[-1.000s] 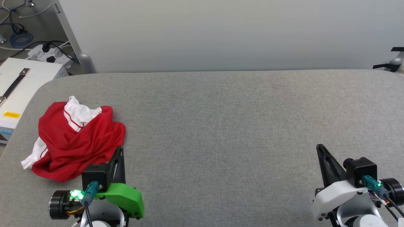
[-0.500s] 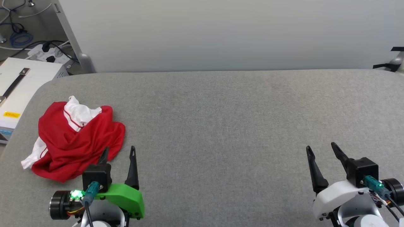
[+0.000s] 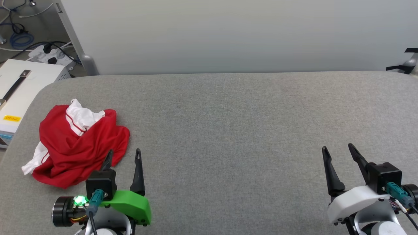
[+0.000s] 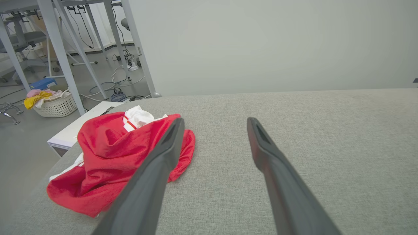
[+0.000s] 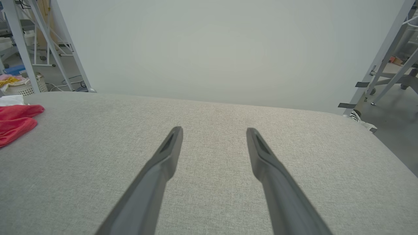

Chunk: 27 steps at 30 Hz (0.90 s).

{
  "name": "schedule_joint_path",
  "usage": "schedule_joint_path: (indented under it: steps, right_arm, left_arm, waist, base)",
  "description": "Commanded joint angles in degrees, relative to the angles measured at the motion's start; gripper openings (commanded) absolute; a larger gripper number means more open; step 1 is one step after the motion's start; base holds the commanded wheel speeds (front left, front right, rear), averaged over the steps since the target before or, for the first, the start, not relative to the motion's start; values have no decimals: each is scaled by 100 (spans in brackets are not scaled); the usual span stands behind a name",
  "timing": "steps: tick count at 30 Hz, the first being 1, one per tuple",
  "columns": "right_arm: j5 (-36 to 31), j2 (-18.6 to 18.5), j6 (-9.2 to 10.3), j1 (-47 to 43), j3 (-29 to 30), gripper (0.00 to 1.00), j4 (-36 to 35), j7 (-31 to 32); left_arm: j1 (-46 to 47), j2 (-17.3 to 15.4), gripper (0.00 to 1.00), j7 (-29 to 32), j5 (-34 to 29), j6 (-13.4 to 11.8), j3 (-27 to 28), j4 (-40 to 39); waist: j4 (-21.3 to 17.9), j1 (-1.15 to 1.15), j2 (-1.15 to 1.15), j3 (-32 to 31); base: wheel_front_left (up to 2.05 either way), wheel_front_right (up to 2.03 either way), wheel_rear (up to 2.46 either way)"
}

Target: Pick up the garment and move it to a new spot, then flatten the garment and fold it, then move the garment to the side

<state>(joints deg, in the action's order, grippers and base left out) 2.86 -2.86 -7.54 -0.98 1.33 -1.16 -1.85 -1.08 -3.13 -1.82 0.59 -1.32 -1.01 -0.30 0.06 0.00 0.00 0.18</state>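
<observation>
On the left end of the grey cloth-covered table (image 3: 228, 130) sits the red soft-fabric jersey (image 3: 78, 143), white sleeves and thin red-striped trim poking out, all scrunched into a heap. Not flattened, not folded, nothing. It lies close to the table's left edge, roughly midway between the near and far sides.

Left jaws hang over the table's near-left corner area, spread wide with nothing between them. In the head view the tip of one long dark finger (image 3: 107, 160) overlaps the heap's near-right edge, but I can't tell if it's actually touching the cloth. Right jaws are over the table's near-right part, also wide apart and holding nothing, just bare grey cloth under them.

Off the table's left edge there's a white box with a dark strap handle (image 3: 19, 85), and a plain pale wall (image 3: 228, 32) runs behind the table's far side.
</observation>
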Motion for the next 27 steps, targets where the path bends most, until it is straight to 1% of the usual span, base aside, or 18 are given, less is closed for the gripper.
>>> schedule_joint_path:
  steps: [1, 27]
  right_arm:
    - [86, -1, 1, -20, 30, 100, -54, -69]
    - [482, -1, 2, -132, 127, 100, -209, -372]
  left_arm:
    - [-1, 4, 100, -55, 15, -53, -16, -26]
    - [-20, 9, 100, -362, 70, -160, -151, -80]
  waist:
    - [3, 0, 0, 0]
    - [35, 0, 0, 21]
  base:
    - [0, 0, 0]
    - [0, 0, 0]
